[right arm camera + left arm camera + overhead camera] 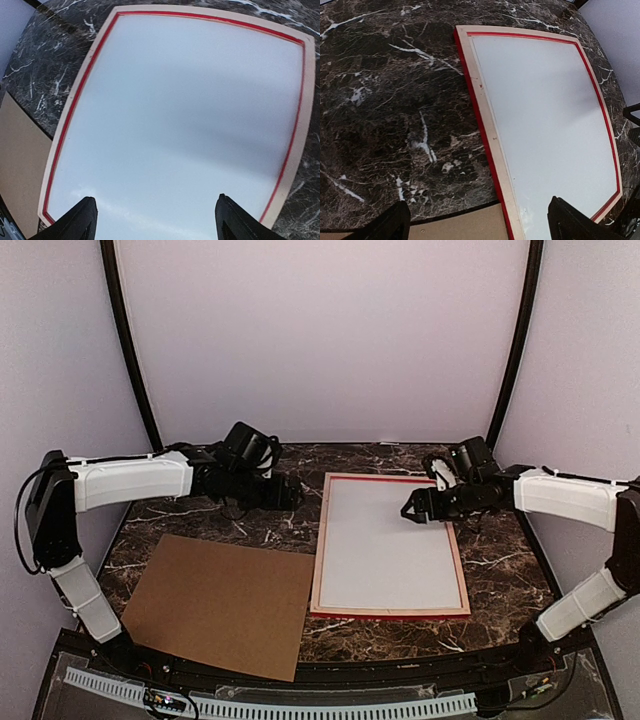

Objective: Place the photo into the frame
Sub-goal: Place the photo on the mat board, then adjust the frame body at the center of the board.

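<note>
The red frame (320,540) lies face down on the marble table, pale wood rear edges up. Inside it lies the photo (390,545), only its plain white back showing. My left gripper (290,490) hovers open just left of the frame's far left part. In the left wrist view its fingers (400,220) stand wide on either side of the frame's left rail (485,130), beside the photo (545,115). My right gripper (412,508) hangs open over the photo's far right part. In the right wrist view the right gripper (156,201) holds nothing above the photo (185,115) and frame (301,125).
A plain brown backing board (220,600) lies flat at the near left, its right edge next to the frame's left rail; it also shows as the board (460,227) and the board (15,150). Pale curtain walls and black poles enclose the table (500,570).
</note>
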Controlling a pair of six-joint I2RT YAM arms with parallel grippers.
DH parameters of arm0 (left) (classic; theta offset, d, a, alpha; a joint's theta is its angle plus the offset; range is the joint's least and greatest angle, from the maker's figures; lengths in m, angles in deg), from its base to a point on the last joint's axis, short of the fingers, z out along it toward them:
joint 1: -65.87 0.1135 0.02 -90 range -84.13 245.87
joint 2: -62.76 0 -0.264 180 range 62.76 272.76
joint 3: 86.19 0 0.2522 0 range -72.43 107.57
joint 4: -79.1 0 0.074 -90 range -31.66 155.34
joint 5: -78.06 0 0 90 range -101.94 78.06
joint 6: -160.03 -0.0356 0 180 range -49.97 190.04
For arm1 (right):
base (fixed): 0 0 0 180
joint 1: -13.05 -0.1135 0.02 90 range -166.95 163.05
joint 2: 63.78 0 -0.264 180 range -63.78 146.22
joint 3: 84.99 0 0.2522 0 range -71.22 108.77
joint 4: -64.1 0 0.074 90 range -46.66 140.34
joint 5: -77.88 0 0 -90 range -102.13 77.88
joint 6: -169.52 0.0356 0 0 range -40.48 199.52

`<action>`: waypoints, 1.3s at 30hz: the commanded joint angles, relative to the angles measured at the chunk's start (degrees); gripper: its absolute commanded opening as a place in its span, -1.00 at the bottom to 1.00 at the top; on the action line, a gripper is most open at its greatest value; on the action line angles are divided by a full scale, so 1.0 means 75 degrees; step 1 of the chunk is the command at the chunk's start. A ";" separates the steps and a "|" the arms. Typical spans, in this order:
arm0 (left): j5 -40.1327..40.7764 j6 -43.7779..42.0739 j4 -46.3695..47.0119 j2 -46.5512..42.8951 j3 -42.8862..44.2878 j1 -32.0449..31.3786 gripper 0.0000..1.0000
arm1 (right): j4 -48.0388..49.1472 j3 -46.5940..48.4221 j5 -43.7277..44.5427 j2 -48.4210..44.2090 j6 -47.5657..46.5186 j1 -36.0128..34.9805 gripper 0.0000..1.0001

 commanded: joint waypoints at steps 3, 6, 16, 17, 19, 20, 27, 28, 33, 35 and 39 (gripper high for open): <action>0.0563 -0.0174 -0.0542 -0.1334 -0.1189 0.0298 0.98 | 0.0228 0.1142 0.0223 0.0890 -0.0109 -0.1434 0.71; 0.0554 -0.0094 -0.0662 -0.1881 -0.1754 0.0391 0.98 | 0.0123 0.1817 0.0115 0.1556 -0.0235 -0.2086 0.75; -0.0218 0.0850 -0.0946 -0.3512 -0.4464 0.0520 0.98 | -0.0669 0.5001 -0.0661 0.4463 -0.0758 -0.3582 0.80; -0.0192 0.1014 -0.0998 -0.3762 -0.4614 0.0529 0.98 | -0.0750 0.5259 -0.0743 0.4739 -0.0787 -0.3668 0.80; -0.0227 0.1299 -0.1151 -0.4188 -0.5021 0.0522 0.98 | -0.0852 0.5682 -0.0850 0.5276 -0.0852 -0.3813 0.80; -0.0223 0.1537 -0.1284 -0.4511 -0.5257 0.0521 0.98 | -0.0901 0.5869 -0.0875 0.5493 -0.0870 -0.3869 0.80; -0.0485 0.2685 -0.2015 -0.6346 -0.6268 0.0508 0.98 | -0.1253 0.6809 -0.0687 0.6520 -0.0891 -0.3975 0.79; -0.0546 0.2841 -0.2185 -0.6630 -0.6348 0.0508 0.98 | -0.1323 0.6912 -0.0607 0.6619 -0.0907 -0.3974 0.79; -0.0687 0.3330 -0.2572 -0.7051 -0.6700 0.0346 0.98 | -0.1611 0.7411 -0.0634 0.7050 -0.1041 -0.3968 0.77; -0.0573 0.3443 -0.2546 -0.6982 -0.6747 0.0256 0.97 | -0.1689 0.7514 -0.0732 0.7181 -0.1086 -0.3979 0.75; -0.0434 0.3433 -0.2295 -0.6369 -0.6848 0.0228 0.97 | -0.1792 0.7503 -0.0654 0.7244 -0.1141 -0.3965 0.72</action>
